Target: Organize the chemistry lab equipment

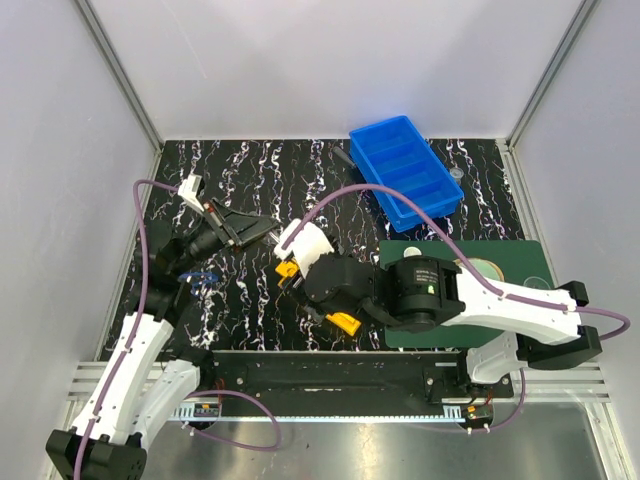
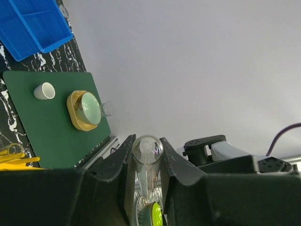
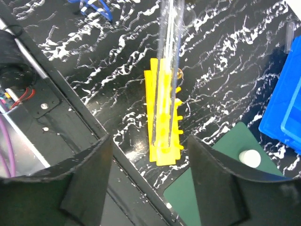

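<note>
The counter (image 1: 250, 190) has a black top with white marble veins. On its right part lies a dark green flat mat (image 2: 51, 132). On the mat rests a pale green dome (image 2: 89, 107) on a tan disc (image 2: 74, 117). Plain white walls (image 1: 330, 60) stand around.

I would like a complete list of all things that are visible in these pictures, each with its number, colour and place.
table: one, black with white marbling, under everything
bin: one, blue, divided, far right of the table
mat: one, dark green, near right of the table
dome: one, pale green on a tan disc, on the mat
white cup: one, white, on the mat beside the dome
small beaker: one, clear, at the mat's edge next to the dome
rack: one, yellow, on the table below the right hand
held tube: one, clear, in the left hand
left hand: one, black, shut on the held tube
right hand: one, black, open above the rack
</note>
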Available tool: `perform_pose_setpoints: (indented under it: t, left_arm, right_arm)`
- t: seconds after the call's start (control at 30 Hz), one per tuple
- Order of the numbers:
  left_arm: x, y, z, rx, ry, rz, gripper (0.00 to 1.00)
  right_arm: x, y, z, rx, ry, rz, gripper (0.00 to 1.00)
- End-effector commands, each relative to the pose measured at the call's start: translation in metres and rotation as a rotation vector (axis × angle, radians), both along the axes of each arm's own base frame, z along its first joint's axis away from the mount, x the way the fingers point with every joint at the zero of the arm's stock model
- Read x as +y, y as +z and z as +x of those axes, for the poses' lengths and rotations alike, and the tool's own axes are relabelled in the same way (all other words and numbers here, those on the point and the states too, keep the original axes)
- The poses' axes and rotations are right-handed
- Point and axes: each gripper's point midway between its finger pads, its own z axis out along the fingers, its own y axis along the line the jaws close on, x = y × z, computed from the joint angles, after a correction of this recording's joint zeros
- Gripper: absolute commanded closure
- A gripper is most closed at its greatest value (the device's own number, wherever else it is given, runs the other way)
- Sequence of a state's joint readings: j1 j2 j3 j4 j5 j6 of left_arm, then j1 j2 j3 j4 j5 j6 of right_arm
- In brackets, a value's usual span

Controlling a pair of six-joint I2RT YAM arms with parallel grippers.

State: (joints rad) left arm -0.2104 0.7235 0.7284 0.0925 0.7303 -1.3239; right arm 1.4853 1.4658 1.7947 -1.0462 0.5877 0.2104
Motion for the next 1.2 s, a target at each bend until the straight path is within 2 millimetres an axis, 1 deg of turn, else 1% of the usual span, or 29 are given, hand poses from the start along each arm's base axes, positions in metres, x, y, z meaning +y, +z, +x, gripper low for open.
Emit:
perform_pose_setpoints:
  t: [0.0, 0.03, 0.07, 0.1, 0.13, 0.17, 0.2, 0.23, 0.27, 0.3, 0.33, 0.37, 0.4, 0.43, 0.47, 0.5, 0.53, 0.57, 0.6, 0.63, 0.7, 0.73, 0.77, 0.8, 0.83, 0.87, 0.97, 1.17]
  left_arm:
    - [0.002, 0.004, -0.005, -0.046, -0.009, 0.022, 1.00]
    - [0.003, 0.005, -0.006, -0.050, -0.009, 0.021, 1.00]
    - [0.003, 0.005, -0.007, -0.051, -0.010, 0.020, 1.00]
    - [0.003, 0.005, -0.008, -0.054, -0.009, 0.020, 1.00]
    - [0.004, 0.006, -0.008, -0.057, -0.007, 0.018, 1.00]
    - [0.004, 0.007, -0.010, -0.062, -0.011, 0.014, 1.00]
    - [0.004, 0.008, -0.011, -0.074, -0.013, 0.007, 1.00]
    - [0.005, 0.010, -0.012, -0.081, -0.012, -0.002, 1.00]
    - [0.005, 0.017, -0.016, -0.103, -0.018, -0.026, 1.00]
    - [0.006, 0.017, -0.016, -0.106, -0.019, -0.039, 1.00]
    - [0.007, 0.020, -0.018, -0.120, -0.019, -0.052, 1.00]
    - [0.007, 0.025, -0.021, -0.122, -0.025, -0.078, 1.00]
    - [0.007, 0.031, -0.024, -0.162, -0.030, -0.098, 1.00]
    - [0.008, 0.034, -0.025, -0.160, -0.034, -0.117, 1.00]
    - [0.008, 0.039, -0.029, -0.202, -0.043, -0.133, 1.00]
    - [0.008, 0.041, -0.030, -0.210, -0.047, -0.147, 1.00]
    - [0.009, 0.044, -0.033, -0.202, -0.056, -0.174, 1.00]
    - [0.010, 0.048, -0.037, -0.240, -0.063, -0.194, 1.00]
    - [0.010, 0.049, -0.040, -0.248, -0.068, -0.207, 1.00]
    - [0.011, 0.052, -0.043, -0.248, -0.074, -0.228, 1.00]
    - [0.014, 0.056, -0.049, -0.272, -0.077, -0.260, 1.00]
    - [0.015, 0.058, -0.054, -0.298, -0.077, -0.271, 1.00]
    - [0.016, 0.061, -0.057, -0.307, -0.076, -0.280, 1.00]
    - [0.017, 0.063, -0.060, -0.304, -0.081, -0.302, 1.00]
    - [0.020, 0.069, -0.065, -0.338, -0.082, -0.321, 1.00]
    - [0.021, 0.072, -0.067, -0.347, -0.082, -0.331, 1.00]
    - [0.024, 0.081, -0.073, -0.371, -0.079, -0.359, 1.00]
    - [0.026, 0.085, -0.077, -0.379, -0.083, -0.387, 1.00]
  right_arm:
    - [0.009, 0.053, -0.011, -0.057, 0.001, 0.171, 0.22]
    - [0.011, 0.061, -0.012, -0.063, -0.005, 0.209, 0.16]
    - [0.005, 0.072, -0.013, -0.063, -0.019, 0.257, 0.11]
    - [0.004, 0.078, -0.018, -0.056, -0.011, 0.292, 0.08]
    - [0.006, 0.092, -0.019, -0.049, -0.017, 0.369, 0.07]
    - [-0.007, 0.098, -0.021, -0.028, -0.020, 0.433, 0.04]
    - [-0.011, 0.104, -0.022, -0.016, -0.022, 0.487, 0.03]
    - [-0.013, 0.122, -0.022, 0.000, -0.029, 0.605, 0.03]
    - [-0.031, 0.119, -0.023, 0.023, -0.038, 0.670, 0.02]
    - [-0.038, 0.122, -0.023, 0.040, -0.046, 0.733, 0.01]
    - [-0.044, 0.136, -0.023, 0.057, -0.055, 0.848, 0.01]
    - [-0.061, 0.128, -0.023, 0.083, -0.071, 0.908, 0.01]
    - [-0.067, 0.137, -0.023, 0.098, -0.074, 0.995, 0.01]
    - [-0.068, 0.121, -0.022, 0.102, -0.086, 0.996, 0.01]
    - [-0.082, 0.128, -0.021, 0.123, -0.099, 1.057, 0.01]
    - [-0.084, 0.129, -0.020, 0.131, -0.108, 1.088, 0.02]
    - [-0.085, 0.121, -0.019, 0.140, -0.121, 1.093, 0.03]
    - [-0.082, 0.119, -0.020, 0.147, -0.119, 1.104, 0.03]
    - [-0.080, 0.121, -0.020, 0.158, -0.119, 1.133, 0.04]
    - [-0.073, 0.112, -0.020, 0.169, -0.129, 1.127, 0.04]
    - [-0.066, 0.112, -0.019, 0.184, -0.142, 1.161, 0.06]
    - [-0.058, 0.103, -0.020, 0.199, -0.150, 1.155, 0.07]
    - [-0.055, 0.099, -0.020, 0.205, -0.151, 1.154, 0.07]
    - [-0.052, 0.106, -0.021, 0.219, -0.146, 1.206, 0.08]
    - [-0.046, 0.099, -0.021, 0.232, -0.151, 1.204, 0.09]
    - [-0.044, 0.100, -0.022, 0.240, -0.151, 1.223, 0.10]
    - [-0.037, 0.094, -0.022, 0.249, -0.155, 1.218, 0.12]
    - [-0.027, 0.095, -0.025, 0.259, -0.136, 1.218, 0.17]
